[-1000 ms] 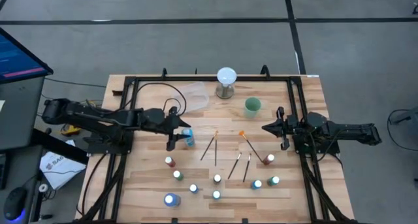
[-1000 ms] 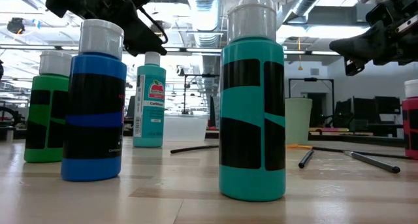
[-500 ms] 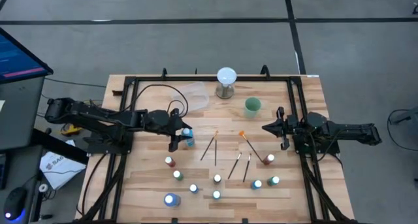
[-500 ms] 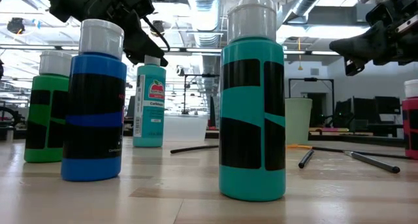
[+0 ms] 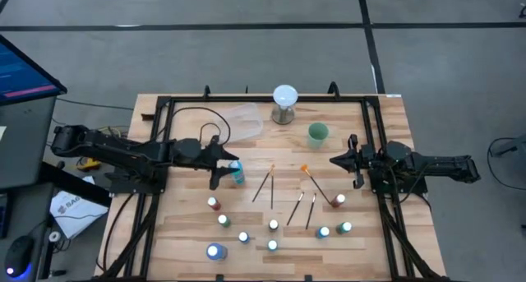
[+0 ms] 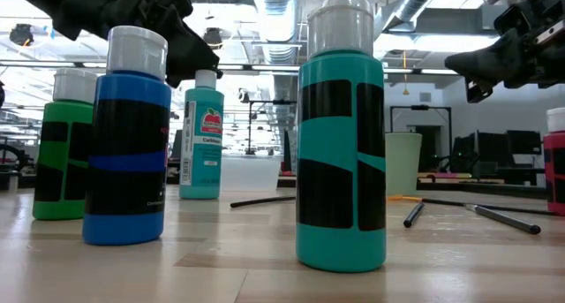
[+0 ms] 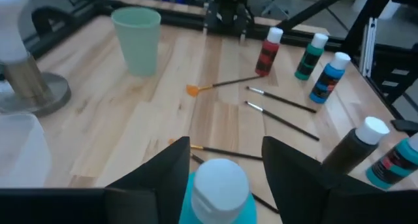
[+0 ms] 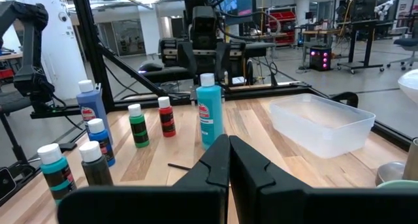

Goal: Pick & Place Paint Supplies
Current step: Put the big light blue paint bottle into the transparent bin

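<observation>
While the left gripper point(image 5: 233, 168) is straddling the white cap of a teal bottle point(image 5: 238, 175) left of the table's middle, its fingers point(image 7: 160, 178) are standing apart on either side of the cap, not yet pressing it. The bottle is standing upright on the table point(image 5: 378, 150).

Toward the back edge, a clear plastic bin point(image 5: 240, 120) is lying with nothing visible inside, so the task looks barely begun, as a judgement. Next to it are a white globe lamp point(image 5: 284, 101) and a pale green cup point(image 5: 317, 133).

Five brushes point(image 5: 262, 186) are lying loose around the table's middle, one with an orange tip point(image 5: 304, 168). Toward the front edge, the other bottles point(image 5: 243, 237) are standing scattered in a loose band, including a red one point(image 5: 213, 204) on the left and another red one point(image 5: 339, 201) on the right. All of these seem left to move.

Near the right edge, the right gripper point(image 5: 335, 160) is waiting above the table with its fingers pressed together, holding nothing.
</observation>
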### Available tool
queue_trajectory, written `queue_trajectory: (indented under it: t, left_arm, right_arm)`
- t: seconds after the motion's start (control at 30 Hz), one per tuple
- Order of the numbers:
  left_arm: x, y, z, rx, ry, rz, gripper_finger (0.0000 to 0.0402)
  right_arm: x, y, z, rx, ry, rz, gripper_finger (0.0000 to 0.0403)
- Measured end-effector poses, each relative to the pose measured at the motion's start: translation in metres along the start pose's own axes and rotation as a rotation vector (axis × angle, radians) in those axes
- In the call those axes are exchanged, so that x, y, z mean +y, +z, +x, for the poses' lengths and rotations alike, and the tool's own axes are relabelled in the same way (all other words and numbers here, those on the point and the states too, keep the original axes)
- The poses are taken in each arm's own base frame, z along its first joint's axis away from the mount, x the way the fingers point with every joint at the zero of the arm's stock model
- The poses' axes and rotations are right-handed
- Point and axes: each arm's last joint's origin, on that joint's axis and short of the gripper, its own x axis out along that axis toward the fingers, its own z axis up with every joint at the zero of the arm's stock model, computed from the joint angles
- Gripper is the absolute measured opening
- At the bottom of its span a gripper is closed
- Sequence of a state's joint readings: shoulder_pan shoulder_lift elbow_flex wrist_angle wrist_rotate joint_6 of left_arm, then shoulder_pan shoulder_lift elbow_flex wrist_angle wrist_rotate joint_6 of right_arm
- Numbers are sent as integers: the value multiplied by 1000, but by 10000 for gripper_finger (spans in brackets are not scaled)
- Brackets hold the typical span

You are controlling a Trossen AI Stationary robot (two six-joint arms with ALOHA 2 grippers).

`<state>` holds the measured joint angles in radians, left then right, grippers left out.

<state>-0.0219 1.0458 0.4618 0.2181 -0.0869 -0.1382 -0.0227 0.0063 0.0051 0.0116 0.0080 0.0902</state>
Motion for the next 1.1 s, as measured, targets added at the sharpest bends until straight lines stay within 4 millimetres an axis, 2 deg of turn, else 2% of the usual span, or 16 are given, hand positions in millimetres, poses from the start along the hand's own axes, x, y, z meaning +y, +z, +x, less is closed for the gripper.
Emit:
queue_trajectory:
  t: [0.3,0.6,0.77,1.1]
  left_arm:
    - [0,-6,7,40,7,37,135]
    - [-1,-11,13,67,-1,37,140]
    - [-6,-13,12,75,-17,75,119]
    - [-10,-12,9,58,80,81,121]
  right_arm:
    - [-5,1,0,-10,-69,34,0]
    - [-9,1,0,-17,-113,67,0]
    - [-10,1,-1,-18,-121,67,0]
    - [-10,1,-1,-19,-120,67,0]
